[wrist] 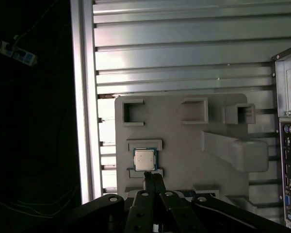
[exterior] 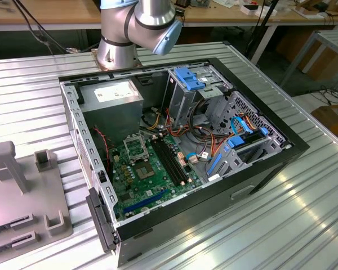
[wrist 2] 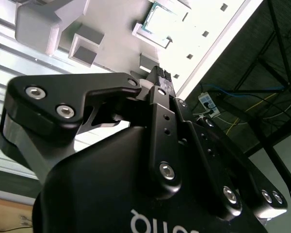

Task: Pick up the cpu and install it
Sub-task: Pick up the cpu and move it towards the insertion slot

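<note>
The cpu is a small silver square with a thin green rim, lying flat in a recess of the grey fixture plate. In the second wrist view the cpu sits beyond the fingertips. My gripper hovers above the plate, just beside the cpu and apart from it. Its black fingers are pressed together, shut on nothing. The open computer case lies on the table, with the green motherboard and its square metal socket frame inside.
The grey fixture plate has raised blocks and a tall post at the exterior view's left. The arm's base stands behind the case. Cables and blue drive brackets fill the case's right side. The table edge runs close to the plate.
</note>
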`<state>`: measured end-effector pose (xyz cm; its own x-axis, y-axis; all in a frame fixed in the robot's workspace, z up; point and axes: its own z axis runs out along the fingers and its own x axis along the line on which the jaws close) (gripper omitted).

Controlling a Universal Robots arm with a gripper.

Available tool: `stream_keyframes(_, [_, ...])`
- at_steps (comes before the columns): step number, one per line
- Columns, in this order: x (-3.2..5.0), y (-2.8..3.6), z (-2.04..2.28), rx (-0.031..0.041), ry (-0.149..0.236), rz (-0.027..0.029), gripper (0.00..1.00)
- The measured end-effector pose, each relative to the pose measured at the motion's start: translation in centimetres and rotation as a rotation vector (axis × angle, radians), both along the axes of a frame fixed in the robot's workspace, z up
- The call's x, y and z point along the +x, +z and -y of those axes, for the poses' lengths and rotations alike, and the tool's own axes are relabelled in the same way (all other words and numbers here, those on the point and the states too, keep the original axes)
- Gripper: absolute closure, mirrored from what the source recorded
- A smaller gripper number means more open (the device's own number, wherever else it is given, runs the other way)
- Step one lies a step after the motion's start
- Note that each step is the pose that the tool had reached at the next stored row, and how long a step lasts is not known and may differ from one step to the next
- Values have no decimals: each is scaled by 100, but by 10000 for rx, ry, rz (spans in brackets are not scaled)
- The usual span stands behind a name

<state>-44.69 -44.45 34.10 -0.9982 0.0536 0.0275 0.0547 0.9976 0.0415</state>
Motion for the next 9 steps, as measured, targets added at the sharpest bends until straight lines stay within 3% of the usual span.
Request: stream_keyframes(9, [-1, -1, 0, 0, 0, 0, 89])
